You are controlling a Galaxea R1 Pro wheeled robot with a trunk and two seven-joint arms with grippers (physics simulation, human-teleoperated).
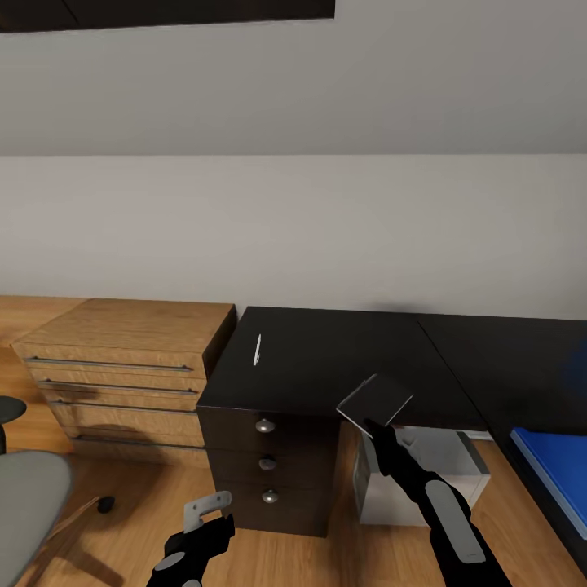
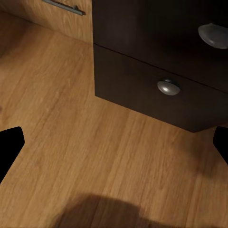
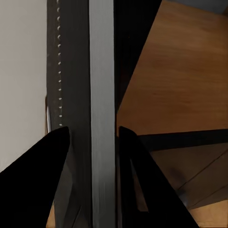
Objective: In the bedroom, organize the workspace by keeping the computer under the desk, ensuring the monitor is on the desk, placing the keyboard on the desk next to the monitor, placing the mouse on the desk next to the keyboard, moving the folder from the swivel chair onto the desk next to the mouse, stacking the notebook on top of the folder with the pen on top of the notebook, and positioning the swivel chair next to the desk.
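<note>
The right gripper [image 1: 368,424] grips the notebook [image 1: 377,399] above the desk [image 1: 326,359] edge; the left gripper [image 1: 204,509] hangs wide open. Folder [image 1: 558,473] already lies at three o'clock, pen [image 1: 257,349] at eleven; stacking remains

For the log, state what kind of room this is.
Probably a home office corner or bedroom workspace: a black-topped desk with a dark three-drawer unit, a grey swivel chair on wooden flooring, and a pale computer tower beneath the desk.

Place: we see a home study corner.
Evidence: glossy black L-shaped desk [image 1: 342,359], light wooden drawer chest [image 1: 122,367], wooden plank floor [image 1: 269,558].
</note>
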